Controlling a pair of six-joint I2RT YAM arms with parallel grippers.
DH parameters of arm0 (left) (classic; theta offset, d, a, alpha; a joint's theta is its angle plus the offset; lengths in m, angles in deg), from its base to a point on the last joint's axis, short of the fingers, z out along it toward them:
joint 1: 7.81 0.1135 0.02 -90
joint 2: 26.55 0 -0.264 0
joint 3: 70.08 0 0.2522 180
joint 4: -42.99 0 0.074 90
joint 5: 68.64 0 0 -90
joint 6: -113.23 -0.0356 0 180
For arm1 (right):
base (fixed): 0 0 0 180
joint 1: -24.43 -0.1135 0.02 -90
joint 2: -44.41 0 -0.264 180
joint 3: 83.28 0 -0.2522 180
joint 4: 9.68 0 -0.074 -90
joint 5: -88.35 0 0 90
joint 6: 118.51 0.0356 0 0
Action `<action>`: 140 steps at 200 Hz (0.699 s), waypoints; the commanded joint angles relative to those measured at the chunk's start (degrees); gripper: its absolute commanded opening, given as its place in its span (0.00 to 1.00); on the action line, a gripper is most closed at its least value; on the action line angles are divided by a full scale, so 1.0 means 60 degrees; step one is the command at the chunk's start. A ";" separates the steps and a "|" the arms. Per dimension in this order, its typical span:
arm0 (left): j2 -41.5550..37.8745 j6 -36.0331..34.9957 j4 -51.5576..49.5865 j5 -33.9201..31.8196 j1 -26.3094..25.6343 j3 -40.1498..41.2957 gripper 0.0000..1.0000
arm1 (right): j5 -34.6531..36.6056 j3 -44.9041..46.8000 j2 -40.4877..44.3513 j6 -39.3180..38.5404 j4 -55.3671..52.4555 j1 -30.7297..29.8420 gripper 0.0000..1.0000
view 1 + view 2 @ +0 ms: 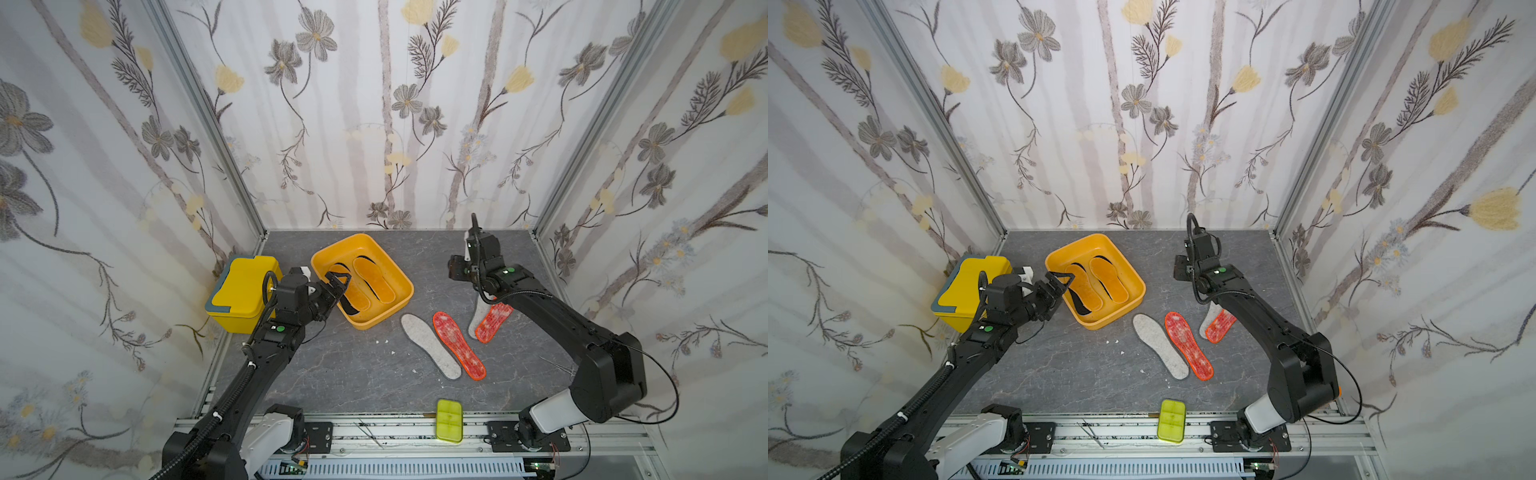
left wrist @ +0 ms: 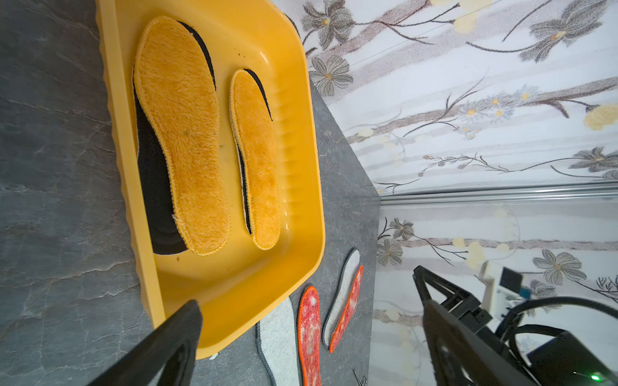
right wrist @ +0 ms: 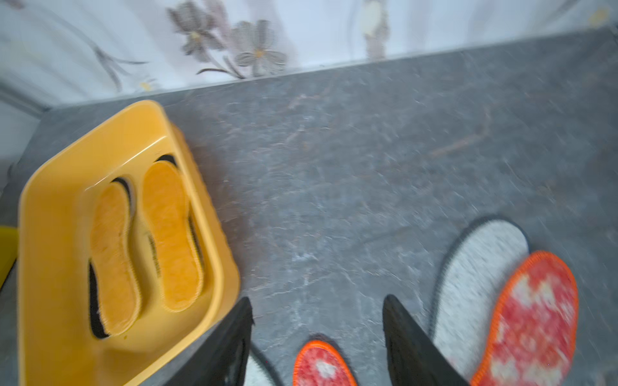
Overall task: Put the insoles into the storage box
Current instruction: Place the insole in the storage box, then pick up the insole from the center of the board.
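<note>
Right wrist: mottled insole (image 3: pixel 322 366) below the parted right pincer (image 3: pixel 317 300).

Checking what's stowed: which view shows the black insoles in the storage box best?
Left wrist view: the black insoles peek out sharply from under the orange-yellow insoles in the storage box. Both top views show only thin dark slivers; the right wrist view shows them blurred.

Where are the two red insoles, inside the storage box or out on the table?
Out. One red insole lies on the table by a felt insole; the other red insole overlaps a second felt one.
</note>
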 commanded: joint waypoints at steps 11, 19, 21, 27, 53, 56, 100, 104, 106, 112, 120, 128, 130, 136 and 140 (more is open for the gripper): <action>-0.0204 0.0041 0.0018 0.0029 0.0005 0.0101 1.00 | -0.0570 0.1849 0.0970 0.1720 -0.0076 0.0791 0.65; -0.0261 0.0094 0.0047 -0.0009 -0.0010 0.0182 1.00 | -0.0562 0.2208 0.1169 0.1822 -0.0102 0.0954 0.65; -0.0273 0.0099 0.0050 -0.0029 -0.0010 0.0195 1.00 | -0.0579 0.2298 0.1222 0.1837 -0.0110 0.1004 0.66; -0.0306 0.0136 0.0080 -0.0068 -0.0015 0.0238 1.00 | -0.0592 0.2544 0.1346 0.1935 -0.0115 0.1163 0.66; -0.0368 0.0289 0.0251 -0.0123 -0.0029 0.0398 1.00 | -0.0813 0.3325 0.1537 0.2108 -0.0096 0.1802 0.67; -0.0351 0.0291 0.0276 -0.0127 -0.0033 0.0419 1.00 | -0.0842 0.3367 0.1528 0.2105 -0.0103 0.1879 0.67; 0.0031 0.0140 0.0374 -0.0142 -0.0063 0.0259 1.00 | -0.0938 0.3586 0.0685 0.1721 -0.0118 0.2631 0.68; 0.0093 0.0130 0.0374 -0.0112 -0.0063 0.0205 1.00 | -0.0971 0.3583 0.0614 0.1671 -0.0093 0.2646 0.68; 0.0126 0.0119 0.0374 -0.0095 -0.0063 0.0182 1.00 | -0.0988 0.3583 0.0566 0.1649 -0.0072 0.2650 0.69; 0.0252 0.0088 0.0401 -0.0054 -0.0059 0.0114 1.00 | -0.1025 0.3583 0.0430 0.1604 -0.0021 0.2651 0.69; 0.0386 0.0072 0.0430 0.0018 -0.0063 0.0051 1.00 | -0.1077 0.3555 0.0269 0.1576 0.0044 0.2651 0.69; 0.0480 0.0044 0.0418 0.0056 -0.0063 -0.0013 1.00 | -0.1084 0.3520 0.0092 0.1567 0.0107 0.2651 0.70; 0.0498 0.0035 0.0418 0.0068 -0.0070 -0.0015 1.00 | -0.1101 0.3523 0.0063 0.1582 0.0132 0.2644 0.70; 0.0519 0.0041 0.0404 0.0070 -0.0078 -0.0017 1.00 | -0.1138 0.3488 -0.0054 0.1591 0.0185 0.2640 0.70; 0.0507 0.0042 0.0403 0.0064 -0.0077 -0.0014 1.00 | -0.1180 0.3470 -0.0125 0.1579 0.0261 0.2651 0.70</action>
